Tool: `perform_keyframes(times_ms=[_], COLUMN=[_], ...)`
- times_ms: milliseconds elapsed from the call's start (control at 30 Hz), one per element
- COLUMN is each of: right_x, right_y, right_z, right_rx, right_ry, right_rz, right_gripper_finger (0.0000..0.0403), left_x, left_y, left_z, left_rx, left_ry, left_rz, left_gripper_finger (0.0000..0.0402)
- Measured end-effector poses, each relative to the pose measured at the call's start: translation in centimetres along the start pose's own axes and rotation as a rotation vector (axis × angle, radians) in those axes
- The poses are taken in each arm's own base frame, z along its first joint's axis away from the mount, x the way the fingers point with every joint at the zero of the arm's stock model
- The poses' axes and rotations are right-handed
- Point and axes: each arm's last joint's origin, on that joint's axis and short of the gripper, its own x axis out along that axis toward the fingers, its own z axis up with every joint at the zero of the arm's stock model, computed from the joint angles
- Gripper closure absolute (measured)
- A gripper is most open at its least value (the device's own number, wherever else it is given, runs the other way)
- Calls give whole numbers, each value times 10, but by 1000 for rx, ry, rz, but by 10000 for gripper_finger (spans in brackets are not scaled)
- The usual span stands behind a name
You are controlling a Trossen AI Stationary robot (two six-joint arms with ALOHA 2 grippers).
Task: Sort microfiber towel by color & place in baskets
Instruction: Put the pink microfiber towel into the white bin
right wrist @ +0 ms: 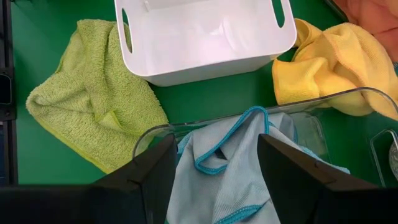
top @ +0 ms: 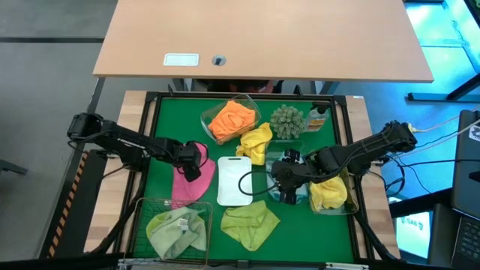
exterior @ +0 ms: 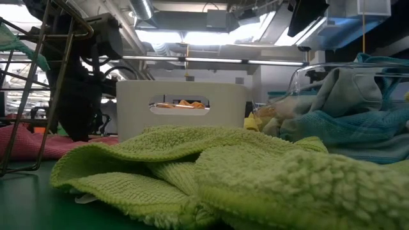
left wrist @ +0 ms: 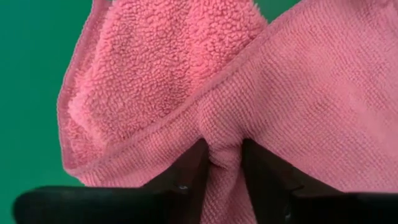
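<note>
A pink towel [top: 185, 189] lies on the green mat to the left of the white tray [top: 234, 196], and my left gripper [top: 193, 163] is down on its far part, closing on it. My right gripper [top: 289, 186] hangs open above a clear tub [right wrist: 348, 102] that holds a teal-blue towel [right wrist: 211, 186]; its fingers stand apart over the cloth. A lime green towel [top: 250, 225] lies flat on the mat at the near edge. A yellow towel [top: 256, 142] rests on the mat beyond the tray. My left gripper is closing on a raised ridge of the pink towel [left wrist: 224, 163] between its two fingers [left wrist: 186, 171], near the towel's far end. The fingers come steeply from above. The cloth is puckered up between them, and the rest of the towel [left wrist: 311, 93] lies spread on the mat.
A wire basket [top: 142, 217] at the near left holds a pale green towel. A clear tub with an orange towel [top: 231, 118], a spiky plant [top: 286, 121] and a small bottle [top: 317, 120] stand at the far side. Another yellow towel [top: 330, 196] sits in a tub at the right.
</note>
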Motion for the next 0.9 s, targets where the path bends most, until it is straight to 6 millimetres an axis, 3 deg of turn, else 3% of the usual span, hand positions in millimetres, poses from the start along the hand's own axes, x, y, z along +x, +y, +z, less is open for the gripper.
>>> perform_keyframes(times_ms=[300, 567, 900], right_x=[0, 0, 0], right_y=[0, 0, 0], right_z=[0, 0, 0], right_rx=[0, 0, 0], right_ry=[0, 0, 0], right_rz=[0, 0, 0], right_gripper_finger=[180, 180, 180], left_x=[-3, -26, -79], left_y=[-4, -17, -35], left_z=[6, 29, 65], left_rx=[-5, 18, 90], left_ry=[-24, -75, -160], left_rz=[-22, -65, -120], left_gripper_finger=[394, 395, 398])
